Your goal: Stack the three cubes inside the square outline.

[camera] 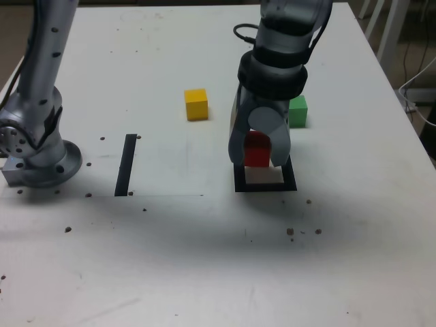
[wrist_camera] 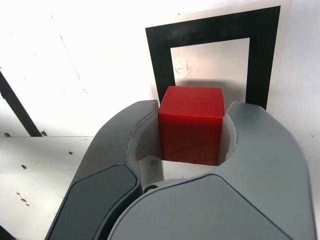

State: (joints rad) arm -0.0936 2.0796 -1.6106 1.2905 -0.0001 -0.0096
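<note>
Red cube (wrist_camera: 191, 127) is clamped between the two fingers (wrist_camera: 267, 145), one finger pressed on each of two opposite sides. Its top and one side face are seen in the wrist view. It is held at the square outline (camera: 266, 187): in the exterior view, part of the white centre and the near black bar are left uncovered below it, and the far part of the frame is hidden behind the cube and the gripper (camera: 257, 153). In the wrist view, part of the frame and part of the centre are seen beyond the cube, with a soft shadow cast on the white. The surface is not touched by the cube.

Yellow cube (camera: 196, 105) is placed on the surface (camera: 163, 252), apart from the outline, towards the exterior view's left and further back. Green cube (camera: 298, 113) is seen behind the gripper on the exterior view's right side, partly hidden by it. Neither is held.

Straight black tape strip (camera: 126, 165) is stuck on the surface, well apart from the outline, on the exterior view's left. Grey arm base (camera: 46, 163) is seen further left, at that view's edge. Dark specks are scattered over the white surface. White cable (camera: 412, 87) is seen past the surface's edge, at the exterior view's right.
</note>
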